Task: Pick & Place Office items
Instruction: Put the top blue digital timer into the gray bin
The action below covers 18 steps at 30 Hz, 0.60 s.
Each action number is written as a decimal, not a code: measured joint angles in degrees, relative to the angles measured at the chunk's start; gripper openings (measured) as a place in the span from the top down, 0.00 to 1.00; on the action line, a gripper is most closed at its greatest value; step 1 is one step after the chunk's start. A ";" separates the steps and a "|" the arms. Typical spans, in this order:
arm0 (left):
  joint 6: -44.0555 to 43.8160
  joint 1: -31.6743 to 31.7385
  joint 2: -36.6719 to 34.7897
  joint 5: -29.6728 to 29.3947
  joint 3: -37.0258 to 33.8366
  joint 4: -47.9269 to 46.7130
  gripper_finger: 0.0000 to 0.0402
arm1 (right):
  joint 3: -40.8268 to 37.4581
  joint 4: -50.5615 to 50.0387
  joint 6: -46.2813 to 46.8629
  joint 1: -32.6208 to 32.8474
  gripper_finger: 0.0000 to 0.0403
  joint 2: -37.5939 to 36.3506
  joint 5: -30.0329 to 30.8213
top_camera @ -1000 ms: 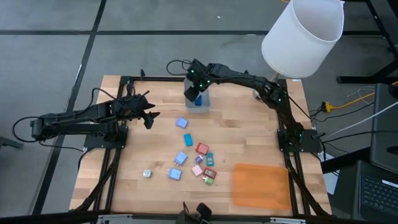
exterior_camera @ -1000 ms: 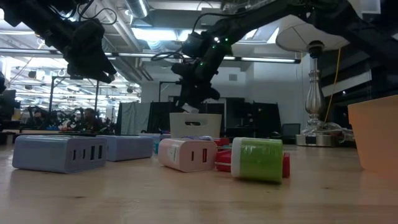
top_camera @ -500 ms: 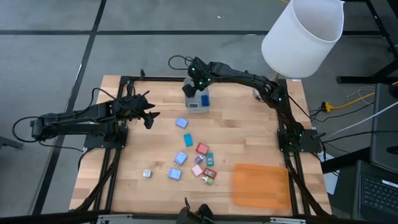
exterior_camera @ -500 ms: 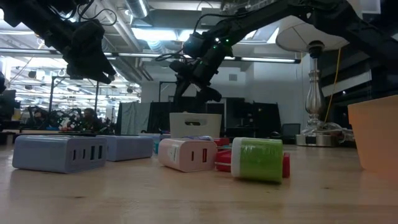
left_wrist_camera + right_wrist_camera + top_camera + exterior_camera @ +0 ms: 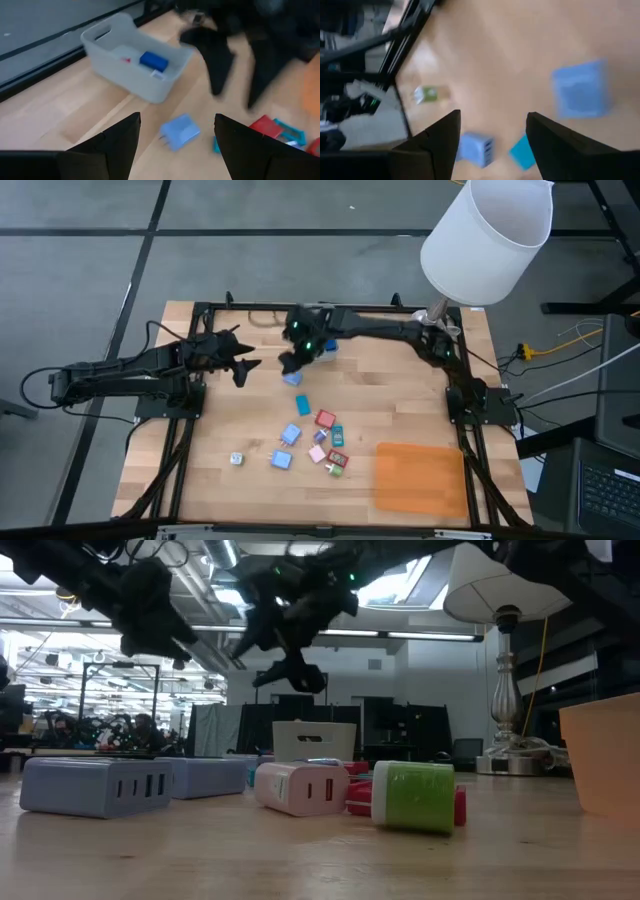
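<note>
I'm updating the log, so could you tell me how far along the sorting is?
Done: one blue block lies in the grey translucent plastic bin. In hand: nothing; the right claw hangs open above another blue block. Left: about ten pieces on the wooden table.

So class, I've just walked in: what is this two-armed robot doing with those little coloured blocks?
It is sorting small blocky office items into a grey translucent plastic bin, which already holds a blue piece. The right gripper, jaws open and empty, hangs above a light blue block beside the bin. The left gripper waits open near the table's left edge. About ten pieces lie loose mid-table.
</note>
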 joint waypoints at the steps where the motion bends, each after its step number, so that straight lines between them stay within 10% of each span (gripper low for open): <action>1: -0.13 0.02 0.00 0.73 0.00 0.93 0.38 | 0.00 -0.06 1.49 1.61 0.45 0.00 0.51; 13: 0.92 0.00 0.00 6.99 0.00 6.50 0.38 | 0.00 -4.84 29.36 13.89 0.45 0.93 24.66; 18: 2.88 1.75 -3.01 -1.13 0.61 -5.11 0.38 | -0.02 -6.54 32.32 13.44 0.45 2.19 26.70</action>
